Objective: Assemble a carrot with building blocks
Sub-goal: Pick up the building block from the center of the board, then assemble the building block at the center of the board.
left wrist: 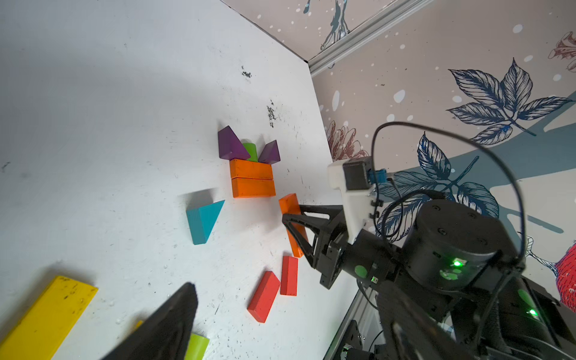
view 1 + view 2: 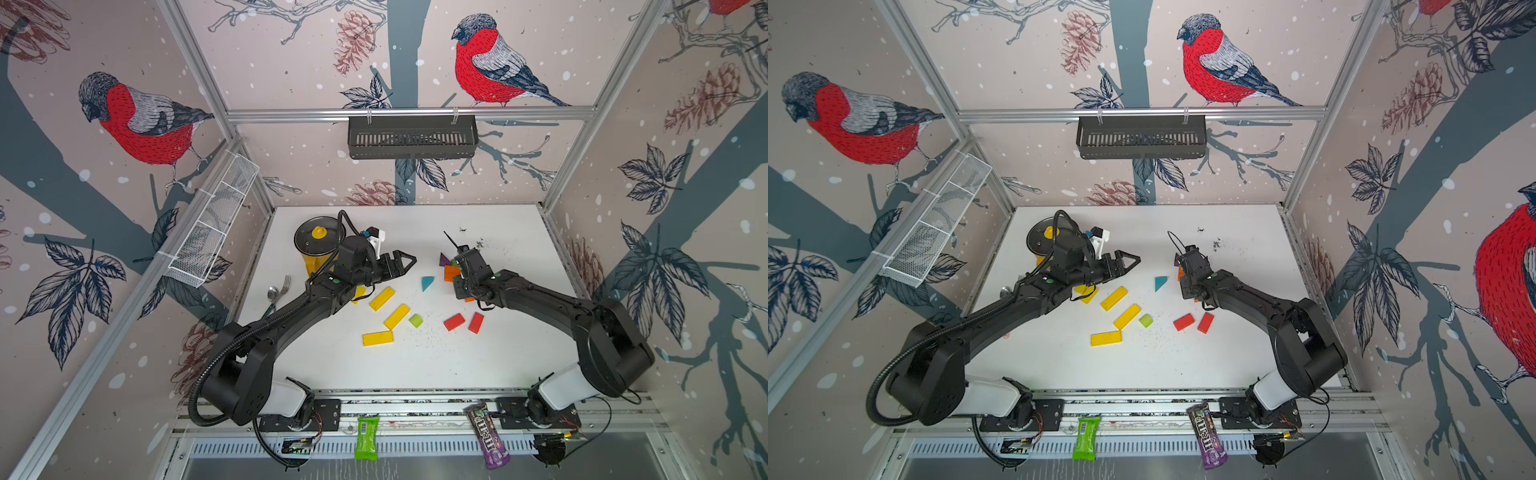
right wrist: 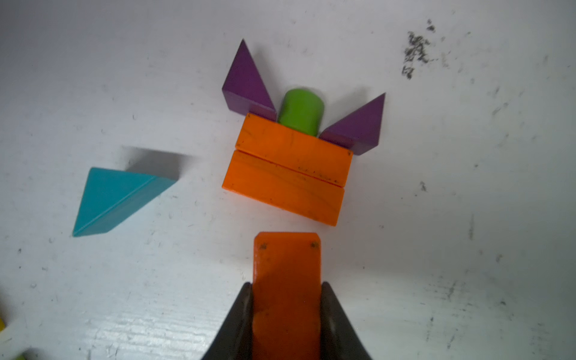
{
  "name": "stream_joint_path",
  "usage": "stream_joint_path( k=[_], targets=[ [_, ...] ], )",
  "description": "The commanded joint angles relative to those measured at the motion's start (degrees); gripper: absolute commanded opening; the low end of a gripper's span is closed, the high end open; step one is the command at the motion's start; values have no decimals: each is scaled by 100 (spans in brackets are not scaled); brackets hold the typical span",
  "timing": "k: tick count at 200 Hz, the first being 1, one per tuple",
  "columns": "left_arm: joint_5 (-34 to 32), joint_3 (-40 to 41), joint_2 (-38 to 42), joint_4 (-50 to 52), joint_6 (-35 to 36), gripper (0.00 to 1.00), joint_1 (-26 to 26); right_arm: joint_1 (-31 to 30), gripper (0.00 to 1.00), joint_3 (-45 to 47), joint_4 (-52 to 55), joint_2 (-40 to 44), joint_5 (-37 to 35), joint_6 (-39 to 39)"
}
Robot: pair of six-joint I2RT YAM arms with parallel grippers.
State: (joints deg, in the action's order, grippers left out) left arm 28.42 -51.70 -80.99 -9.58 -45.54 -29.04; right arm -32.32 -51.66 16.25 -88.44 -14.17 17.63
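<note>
My right gripper [image 3: 286, 299] is shut on an orange bar [image 3: 286, 265], with a jaw pressed to each long side. The bar's free end points at two orange bars [image 3: 290, 168] lying side by side, a small gap away. Beyond those bars sit a green block [image 3: 300, 109] and two purple triangles [image 3: 246, 84]. A teal triangle [image 3: 115, 199] lies apart to one side. My left gripper [image 2: 405, 261] hangs open and empty above the table, left of the teal triangle [image 2: 427, 283]. Yellow bars [image 2: 397, 316], a lime cube [image 2: 415, 320] and two red bars [image 2: 454, 322] lie loose mid-table.
A yellow pot with a dark lid [image 2: 318, 245] stands at the back left, with a fork and spoon [image 2: 278, 291] near it. Another yellow bar [image 2: 359, 293] lies partly under my left arm. Dark crumbs [image 3: 416, 53] dot the table [image 2: 415, 374]. Candy wrappers [image 2: 367, 438] hang over the front rail.
</note>
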Motion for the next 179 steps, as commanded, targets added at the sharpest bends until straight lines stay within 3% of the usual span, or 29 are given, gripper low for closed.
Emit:
stream_joint_path(
  k=[1, 72, 97, 134, 179],
  targets=[
    [-8, -123, 17, 45, 219, 91, -16, -11, 25, -6, -291, -144, 300, -235],
    [-272, -155, 180, 178, 380, 92, -17, -321, 31, -395, -389, -1148, 212, -671],
    [-250, -165, 180, 183, 372, 92, -16, -324, 40, -462, -301, -1336, 196, -694],
    [-215, -160, 189, 176, 357, 92, -15, -328, 61, -446, -149, -1309, 55, -573],
    [-200, -146, 205, 149, 339, 92, -22, -371, 62, -248, 137, -1024, -110, -199]
  ],
)
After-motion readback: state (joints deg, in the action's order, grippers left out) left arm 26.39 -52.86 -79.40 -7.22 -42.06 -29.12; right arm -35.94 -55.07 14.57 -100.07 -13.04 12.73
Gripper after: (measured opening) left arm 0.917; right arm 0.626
